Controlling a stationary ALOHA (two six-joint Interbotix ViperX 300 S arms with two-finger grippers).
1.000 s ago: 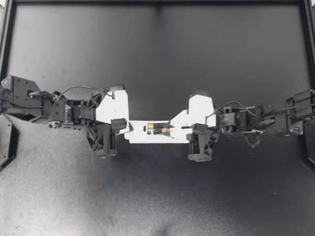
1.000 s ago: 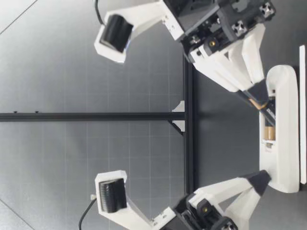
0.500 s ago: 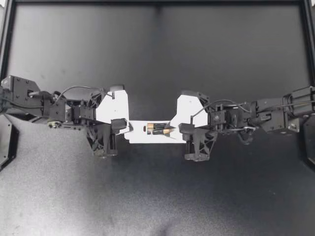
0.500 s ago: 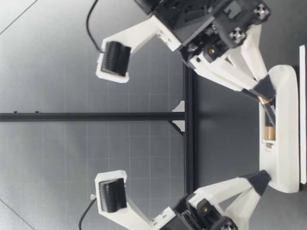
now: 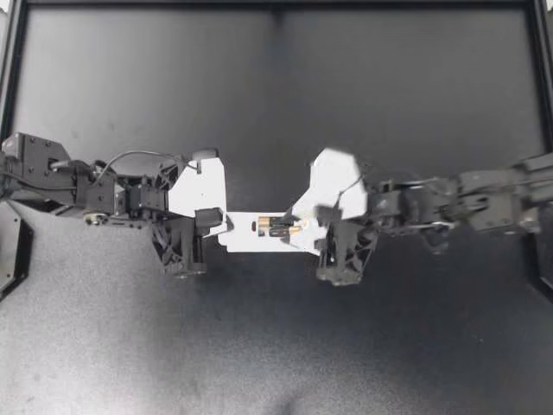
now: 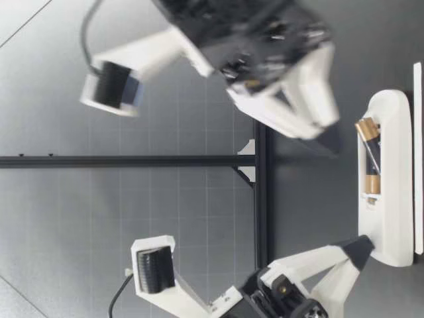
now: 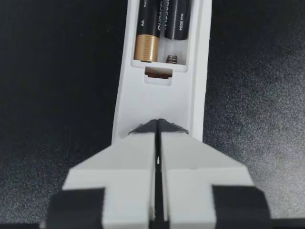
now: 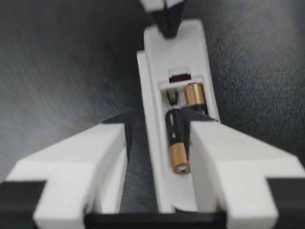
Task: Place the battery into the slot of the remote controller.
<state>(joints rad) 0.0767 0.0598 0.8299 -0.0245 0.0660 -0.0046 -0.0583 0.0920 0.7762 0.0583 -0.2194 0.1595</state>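
Observation:
The white remote (image 5: 251, 235) lies at the table's middle with its battery slot facing up. One battery (image 7: 147, 28) sits flat in the slot. A second battery (image 8: 175, 143) lies slanted in it, its gold end (image 6: 366, 129) raised above the slot's rim. My left gripper (image 5: 220, 232) is shut, its tips (image 7: 157, 130) resting on the remote's end. My right gripper (image 5: 309, 223) is open and hangs above the remote's other end (image 6: 324, 132), its fingers (image 8: 95, 157) apart on either side of the slanted battery, holding nothing.
The table is a black mat (image 5: 276, 104) inside a dark frame (image 5: 540, 86). A black rail (image 6: 132, 161) crosses behind the arms in the low view. A flat white piece lies on the mat along the remote's side.
My right gripper has opened, let go of the battery and risen off the remote. The battery stays slanted in the slot. My left arm has not moved.

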